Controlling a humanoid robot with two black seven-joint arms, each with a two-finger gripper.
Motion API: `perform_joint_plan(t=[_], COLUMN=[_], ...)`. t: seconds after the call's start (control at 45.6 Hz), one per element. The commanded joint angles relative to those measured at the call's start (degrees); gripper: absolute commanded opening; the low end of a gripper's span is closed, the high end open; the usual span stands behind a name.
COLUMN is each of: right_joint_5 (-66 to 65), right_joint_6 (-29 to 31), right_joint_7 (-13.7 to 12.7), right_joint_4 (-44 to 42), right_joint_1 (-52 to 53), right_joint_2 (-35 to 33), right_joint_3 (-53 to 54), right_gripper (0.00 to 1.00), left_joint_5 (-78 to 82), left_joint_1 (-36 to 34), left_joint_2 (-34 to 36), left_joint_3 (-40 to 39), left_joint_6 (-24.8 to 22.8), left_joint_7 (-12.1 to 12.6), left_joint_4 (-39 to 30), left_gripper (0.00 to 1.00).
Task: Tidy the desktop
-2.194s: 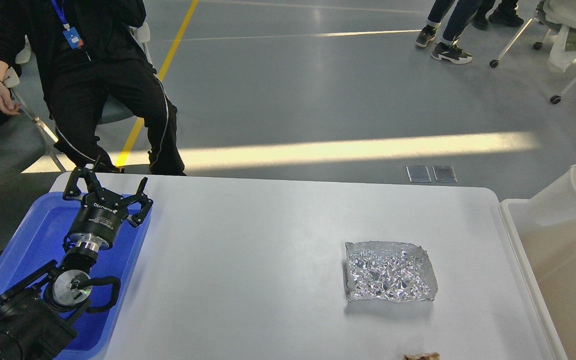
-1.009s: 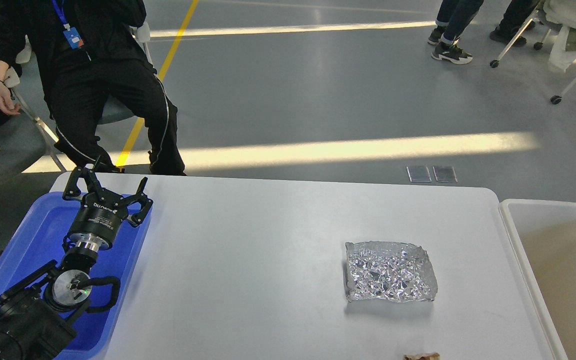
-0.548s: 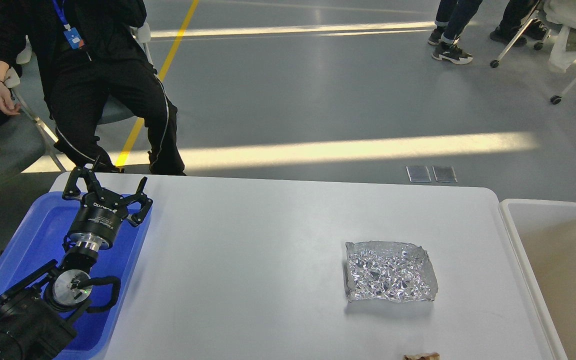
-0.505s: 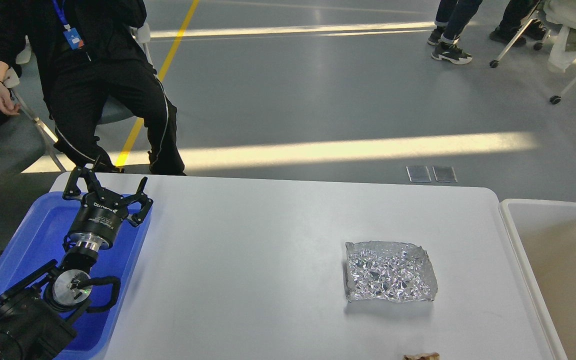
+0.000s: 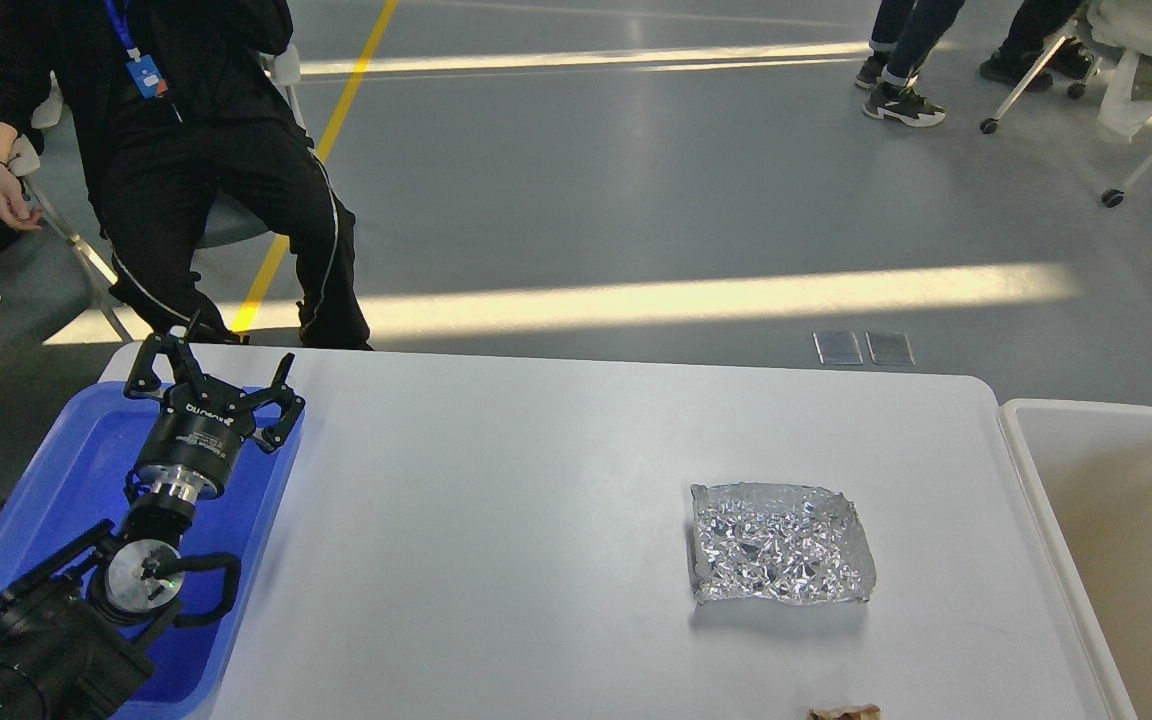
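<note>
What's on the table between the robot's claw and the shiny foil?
Nothing. In the head view, only bare white desktop lies between the left gripper and the crumpled foil.

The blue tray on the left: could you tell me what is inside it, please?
The blue tray shows only bare blue floor where visible. My left gripper, open, and its arm hang over it and cover much of its near part.

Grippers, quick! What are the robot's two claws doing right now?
Left gripper: open, holding nothing, above the blue tray.
Right gripper: not in view.
</note>
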Motion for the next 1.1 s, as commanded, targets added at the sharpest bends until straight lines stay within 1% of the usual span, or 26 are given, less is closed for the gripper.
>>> perform_joint_plan(t=[0.0,0.154,0.395,0.483,0.636,0.834,1.075], right_joint_5=[1.41,1.23,-1.67,-1.76,-3.78,-4.48,-6.24], right_joint_6=[-0.54,-0.28,-0.54,-0.54,-0.63,-0.54,-0.63], right_joint_7=[-5.59,-7.53,-8.14,-8.94,-8.85,-8.85,-8.85], right_joint_4=[-14.50,-23.82,-32.09,-34.11,-36.49,-36.66,-36.66], right_joint_1=[-8.74,-12.08,-13.05,-12.96,-10.68,-6.46,-6.19], right_joint_2=[10.30,17.42,25.25,26.30,27.18,27.10,27.80], right_joint_3=[5.77,6.12,6.82,7.88,8.23,8.06,8.41], right_gripper=[0.00,0.00,0.00,0.00,0.00,0.00,0.00], left_joint_5=[0.01,0.01,0.01,0.01,0.01,0.01,0.01], left_joint_1=[0.01,0.01,0.01,0.01,0.01,0.01,-0.08], left_joint_2=[0.00,0.00,0.00,0.00,0.00,0.00,0.00], left_joint_3=[0.00,0.00,0.00,0.00,0.00,0.00,0.00], left_joint_6=[0.00,0.00,0.00,0.00,0.00,0.00,0.00], left_joint_7=[0.07,-0.01,-0.01,-0.01,0.07,-0.01,-0.01], left_joint_4=[0.05,0.05,0.05,0.05,0.05,-0.04,0.05], left_gripper=[1.00,1.00,1.00,1.00,1.00,1.00,1.00])
